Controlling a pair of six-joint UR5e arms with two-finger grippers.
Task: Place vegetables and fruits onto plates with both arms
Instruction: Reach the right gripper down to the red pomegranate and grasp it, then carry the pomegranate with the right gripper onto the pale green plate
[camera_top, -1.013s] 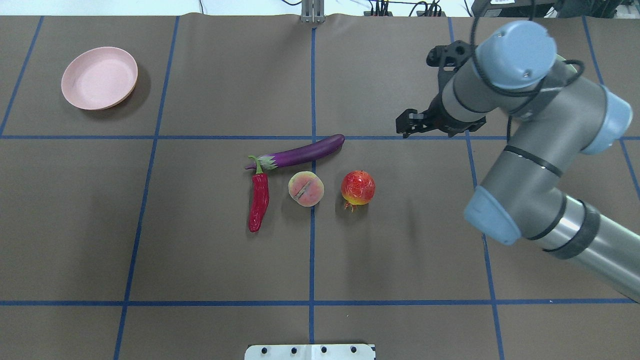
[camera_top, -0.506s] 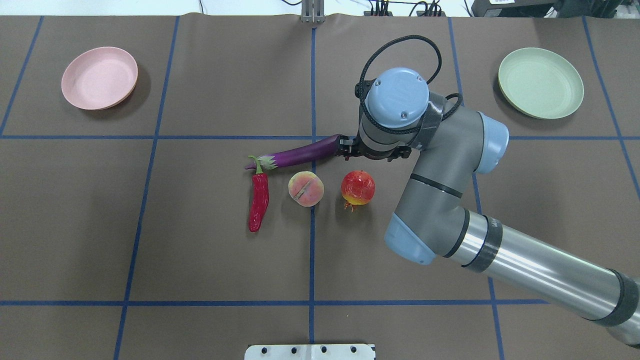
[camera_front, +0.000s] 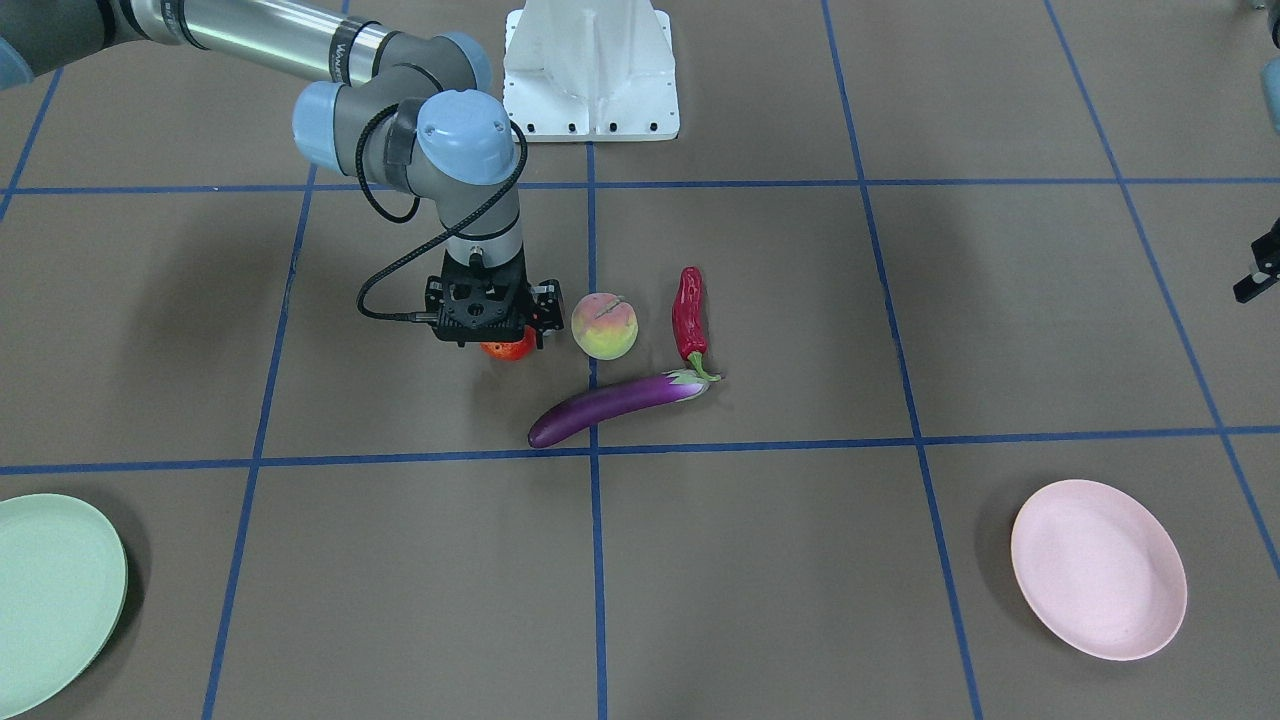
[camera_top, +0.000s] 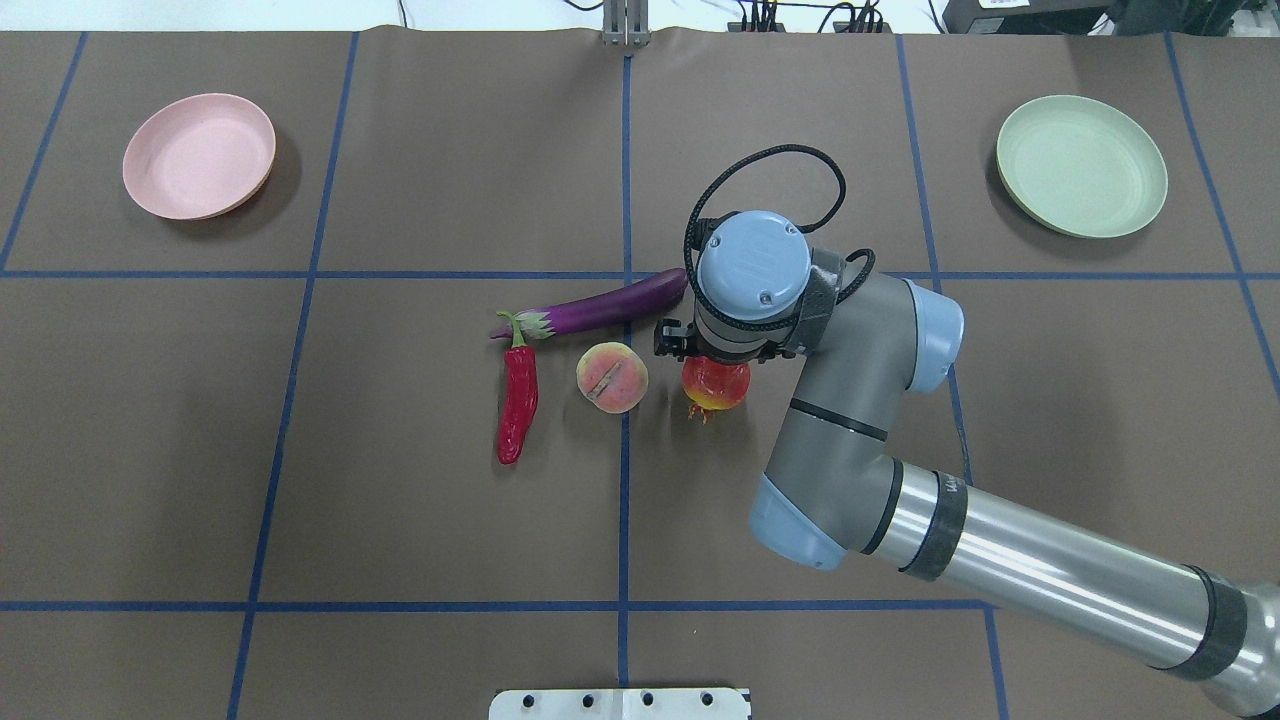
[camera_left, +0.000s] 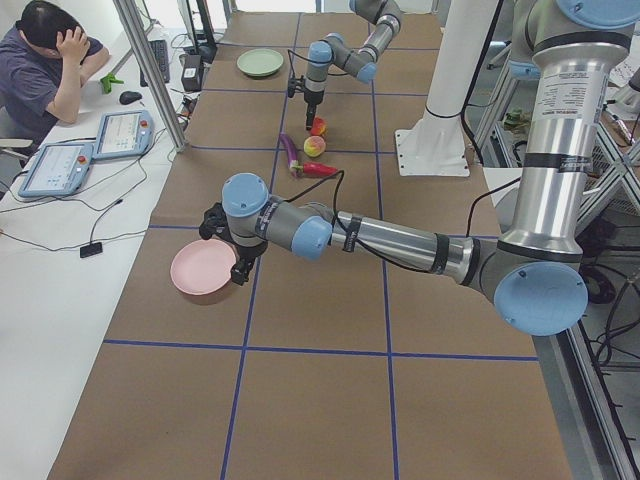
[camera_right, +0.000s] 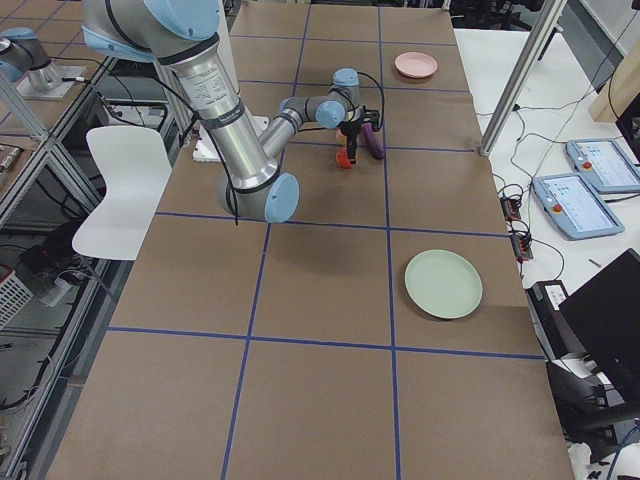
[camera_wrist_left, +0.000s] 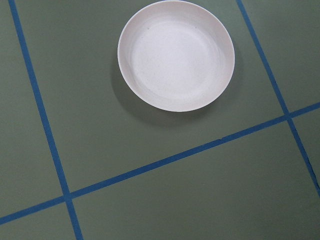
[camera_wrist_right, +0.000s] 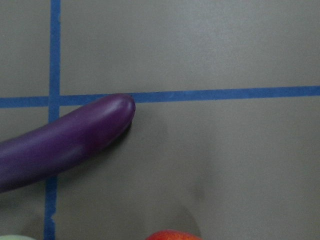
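The red-orange fruit (camera_top: 716, 392) lies mid-table, right of the peach (camera_top: 611, 377). The purple eggplant (camera_top: 600, 305) lies behind them, and the red chili (camera_top: 518, 400) is at the left. My right gripper (camera_top: 716, 365) points straight down over the red-orange fruit (camera_front: 508, 349), with jaws that look spread either side of it. The right wrist view shows the eggplant's tip (camera_wrist_right: 65, 145) and the fruit's top edge. The pink plate (camera_top: 198, 155) is far left, the green plate (camera_top: 1082, 165) far right, both empty. My left gripper (camera_front: 1262, 270) hangs high near the pink plate (camera_wrist_left: 176, 55); its jaws are open.
The white base block (camera_front: 590, 70) stands at the robot's side of the table. A metal post (camera_top: 625, 25) stands at the far edge. An operator (camera_left: 45, 60) sits beside the table with two tablets (camera_left: 90, 150). Blue tape lines grid the brown cover.
My right arm swung left from over the green plate, passed the eggplant's tip, then came back and down over the red-orange fruit. The produce has not moved.
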